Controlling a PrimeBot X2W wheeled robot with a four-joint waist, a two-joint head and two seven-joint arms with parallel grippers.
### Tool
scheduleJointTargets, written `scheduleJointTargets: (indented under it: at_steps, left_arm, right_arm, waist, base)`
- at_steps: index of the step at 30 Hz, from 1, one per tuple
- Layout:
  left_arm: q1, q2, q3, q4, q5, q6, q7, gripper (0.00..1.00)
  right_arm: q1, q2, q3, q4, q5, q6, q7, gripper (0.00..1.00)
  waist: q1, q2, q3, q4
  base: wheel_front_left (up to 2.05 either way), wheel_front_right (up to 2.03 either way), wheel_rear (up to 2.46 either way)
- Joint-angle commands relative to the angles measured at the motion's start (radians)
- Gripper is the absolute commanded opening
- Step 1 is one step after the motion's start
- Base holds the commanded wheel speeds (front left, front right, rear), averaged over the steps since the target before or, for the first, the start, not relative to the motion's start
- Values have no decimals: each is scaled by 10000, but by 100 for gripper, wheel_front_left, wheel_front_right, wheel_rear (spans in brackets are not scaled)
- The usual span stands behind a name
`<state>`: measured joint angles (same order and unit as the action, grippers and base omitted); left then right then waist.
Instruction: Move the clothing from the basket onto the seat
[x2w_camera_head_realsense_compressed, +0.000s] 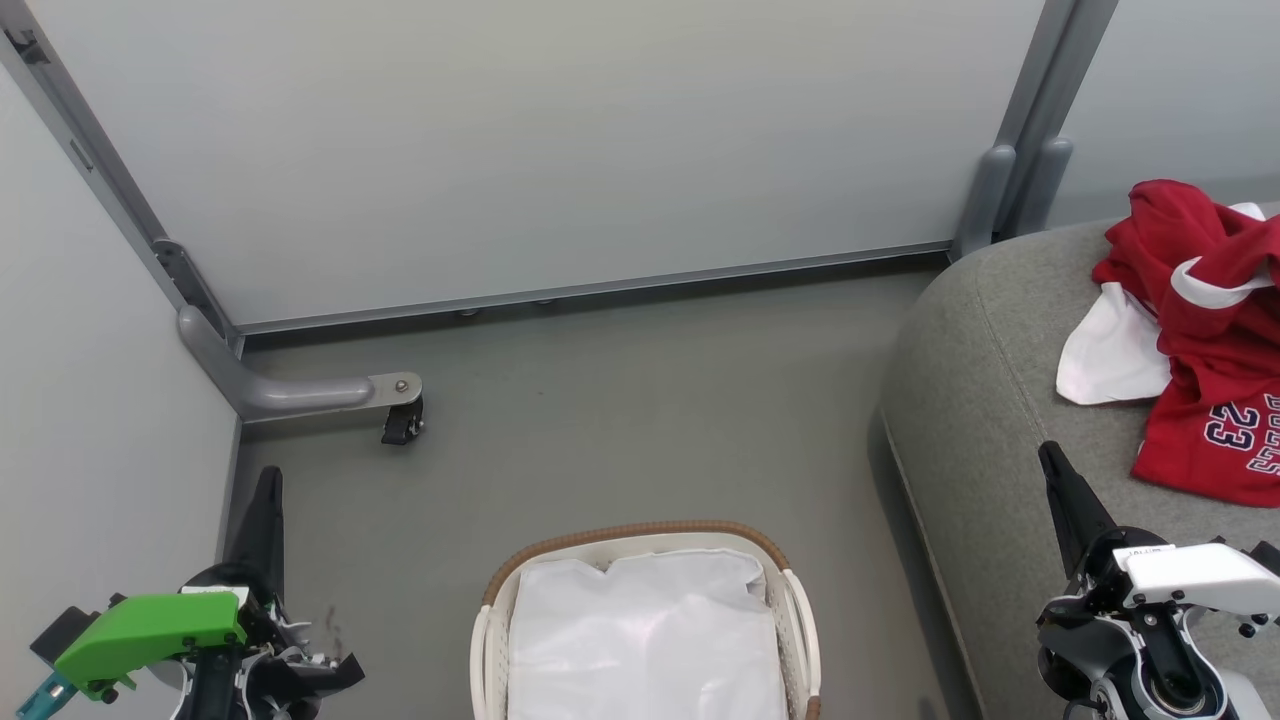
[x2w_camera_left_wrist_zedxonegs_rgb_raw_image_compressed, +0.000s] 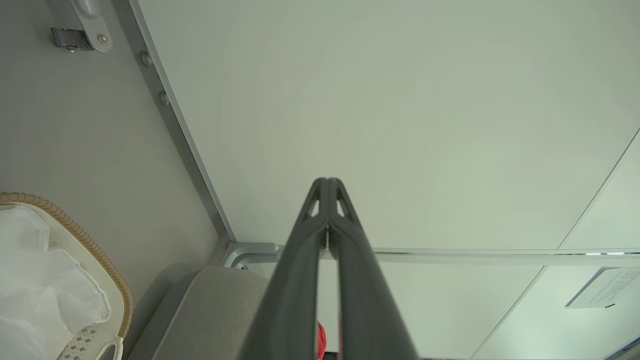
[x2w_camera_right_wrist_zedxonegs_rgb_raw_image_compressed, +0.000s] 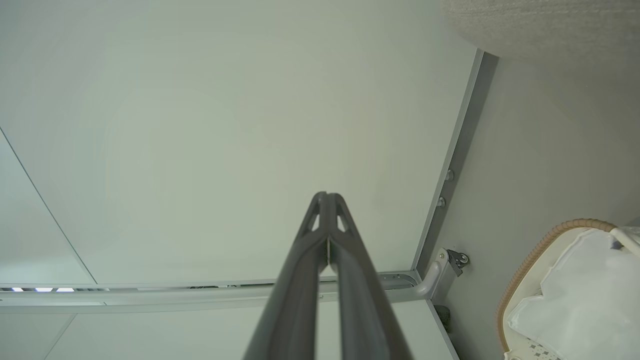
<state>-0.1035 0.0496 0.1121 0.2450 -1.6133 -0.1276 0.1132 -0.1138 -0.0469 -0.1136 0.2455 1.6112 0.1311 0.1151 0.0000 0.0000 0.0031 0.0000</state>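
Looking done, I reckon: clothing (x2w_camera_head_realsense_compressed: 1215, 330) is lying on the seat (x2w_camera_head_realsense_compressed: 1000, 400) right of the basket (x2w_camera_head_realsense_compressed: 640, 533). Left gripper (x2w_camera_head_realsense_compressed: 266, 490) and right gripper (x2w_camera_head_realsense_compressed: 1050, 455) are flanking it, pinched shut, empty. Nothing's needing grabbing next.

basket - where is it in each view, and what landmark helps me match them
Head view: basket at bottom centre, on the floor.
Left wrist view: basket in the lower left corner.
Right wrist view: basket in the lower right corner.
Shared landmark: the partition's grey caster foot, on the floor beyond the basket's woven rim in all three.
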Motion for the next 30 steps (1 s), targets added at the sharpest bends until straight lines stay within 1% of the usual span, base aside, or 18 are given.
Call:
scheduleJointTargets:
  at_steps: [1, 30]
  left_arm:
    - [-99, 44, 31, -12, -13, -57, 30, 0]
    - [-101, 35, 38, -13, 1, -58, 42, 0]
  right_arm:
    - [104, -63, -24, -32, 32, -7, 17, 0]
    - [105, -63, -23, -31, 33, -5, 16, 0]
  waist:
    - [0, 0, 0, 0]
    - [0, 0, 0, 0]
  base:
    - [0, 0, 0]
    - [0, 0, 0]
